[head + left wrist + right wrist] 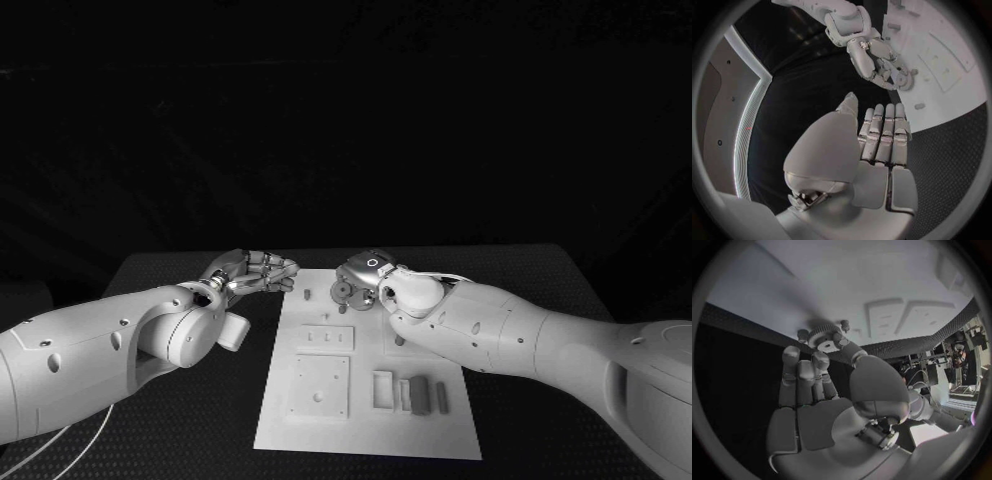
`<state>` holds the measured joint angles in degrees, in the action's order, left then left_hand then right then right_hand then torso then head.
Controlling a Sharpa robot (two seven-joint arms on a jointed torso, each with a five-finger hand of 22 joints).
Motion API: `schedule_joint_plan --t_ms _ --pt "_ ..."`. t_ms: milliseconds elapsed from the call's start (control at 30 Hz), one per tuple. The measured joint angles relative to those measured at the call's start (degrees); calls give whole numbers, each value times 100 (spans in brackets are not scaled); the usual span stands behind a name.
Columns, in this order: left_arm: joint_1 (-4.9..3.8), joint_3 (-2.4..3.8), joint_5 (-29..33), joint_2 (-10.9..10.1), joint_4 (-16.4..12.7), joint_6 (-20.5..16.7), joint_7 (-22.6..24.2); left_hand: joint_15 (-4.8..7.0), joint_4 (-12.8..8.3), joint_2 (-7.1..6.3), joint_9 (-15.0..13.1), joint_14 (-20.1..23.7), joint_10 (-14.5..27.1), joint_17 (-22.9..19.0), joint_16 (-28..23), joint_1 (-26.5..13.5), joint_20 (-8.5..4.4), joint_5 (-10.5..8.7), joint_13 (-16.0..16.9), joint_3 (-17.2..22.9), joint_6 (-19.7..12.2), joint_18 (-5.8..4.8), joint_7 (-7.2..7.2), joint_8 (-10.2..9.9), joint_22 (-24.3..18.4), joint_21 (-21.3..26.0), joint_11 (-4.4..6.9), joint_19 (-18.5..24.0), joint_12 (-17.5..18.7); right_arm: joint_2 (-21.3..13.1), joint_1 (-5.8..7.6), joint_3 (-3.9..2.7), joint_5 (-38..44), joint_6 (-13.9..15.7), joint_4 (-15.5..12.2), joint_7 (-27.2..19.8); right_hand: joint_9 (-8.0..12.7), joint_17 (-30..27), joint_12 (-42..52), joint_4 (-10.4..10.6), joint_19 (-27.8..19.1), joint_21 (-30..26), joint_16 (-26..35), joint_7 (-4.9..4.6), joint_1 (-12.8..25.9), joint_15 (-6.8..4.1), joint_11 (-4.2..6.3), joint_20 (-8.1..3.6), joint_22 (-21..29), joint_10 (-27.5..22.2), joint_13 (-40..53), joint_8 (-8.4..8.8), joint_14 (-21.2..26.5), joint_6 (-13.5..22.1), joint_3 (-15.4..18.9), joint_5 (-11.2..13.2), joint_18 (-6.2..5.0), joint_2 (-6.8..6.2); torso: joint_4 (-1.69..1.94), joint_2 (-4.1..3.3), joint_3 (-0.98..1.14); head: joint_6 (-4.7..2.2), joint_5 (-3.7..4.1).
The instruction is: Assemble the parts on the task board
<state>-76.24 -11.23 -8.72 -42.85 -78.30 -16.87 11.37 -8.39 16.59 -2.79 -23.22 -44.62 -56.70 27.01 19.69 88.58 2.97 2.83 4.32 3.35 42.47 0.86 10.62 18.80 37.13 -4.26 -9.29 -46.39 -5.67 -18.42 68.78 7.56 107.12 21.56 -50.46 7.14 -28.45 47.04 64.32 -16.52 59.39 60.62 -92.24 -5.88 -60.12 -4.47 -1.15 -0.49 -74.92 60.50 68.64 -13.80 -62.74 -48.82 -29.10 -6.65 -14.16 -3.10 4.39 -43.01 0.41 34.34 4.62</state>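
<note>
Black table (pixel 188 420): dark, textured top; bears everything below.

White rectangular task board (pixel 368 425): lies flat at the table's middle, between the two arms. Raised square plates and slots on its near half.

Right hand (pixel 365 280): silver, over the board's far end, fingertips pinching a small grey toothed wheel (pixel 824 337) at the board's surface, beside small pegs.

Left hand (pixel 253 272): silver, just off the board's far left edge, fingers straight and pressed together, holding nothing.

Grey rectangular blocks (pixel 418 394): a few lie side by side on the board's near right, untouched.

Risks, as judged:
- The wheel could tilt and jam if not square to its peg, as the fingertips hide the seat.
- Downward force may slide the loose board.
- Left hand stands near; the hands could collide.
</note>
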Motion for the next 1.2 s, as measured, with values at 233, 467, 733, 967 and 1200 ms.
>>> schedule_joint_plan --t_ms 233,467,733,967,1200 --pt "0 0 0 9 13 1 0 0 0 0 5 0 0 0 -22 0 0 0 0 0 0 0 0 0 0 0 0 0 0 8 -15 13 -7 7 92 13 39 0 0 0 8 -18 0 4 0 8 -3 9 0 -3 -23 38 8 -4 0 -1 0 0 1 -1 1 1 3" --pt "0 0 0 13 20 2 -2 0 0 0 5 0 0 -1 -22 0 0 0 0 0 0 0 0 0 1 0 0 0 0 11 -18 13 -24 -12 106 17 58 0 0 -10 8 -21 28 4 -24 28 -8 10 0 -8 -42 66 28 -4 -10 0 -1 -23 0 -1 1 3 3" --pt "0 0 0 14 21 2 -2 0 0 -18 4 0 0 5 -22 -18 0 0 0 0 0 0 0 0 1 0 0 0 0 12 -12 11 -81 -48 99 5 71 1 0 -16 8 -38 28 3 -24 29 -9 10 0 -7 -49 77 28 -3 -16 0 -1 -23 -4 -1 2 12 7" --pt "1 0 0 18 21 2 -2 0 0 -23 4 0 0 4 -22 -23 0 0 0 0 0 0 0 0 1 0 0 0 0 19 -11 10 -176 -79 109 2 145 5 0 -16 7 -63 50 -101 3 51 -14 12 0 -17 -86 219 51 101 -16 0 0 -49 -3 -2 2 14 15" --pt "1 0 0 19 27 2 -5 0 0 -23 4 0 0 9 -22 -23 0 0 0 0 0 0 0 -21 1 0 0 0 0 20 -18 14 -364 -222 168 -13 196 23 2 -18 -3 -63 50 -208 -24 52 -37 22 0 -130 -123 315 52 209 -18 0 0 -30 -1 -2 1 16 17"
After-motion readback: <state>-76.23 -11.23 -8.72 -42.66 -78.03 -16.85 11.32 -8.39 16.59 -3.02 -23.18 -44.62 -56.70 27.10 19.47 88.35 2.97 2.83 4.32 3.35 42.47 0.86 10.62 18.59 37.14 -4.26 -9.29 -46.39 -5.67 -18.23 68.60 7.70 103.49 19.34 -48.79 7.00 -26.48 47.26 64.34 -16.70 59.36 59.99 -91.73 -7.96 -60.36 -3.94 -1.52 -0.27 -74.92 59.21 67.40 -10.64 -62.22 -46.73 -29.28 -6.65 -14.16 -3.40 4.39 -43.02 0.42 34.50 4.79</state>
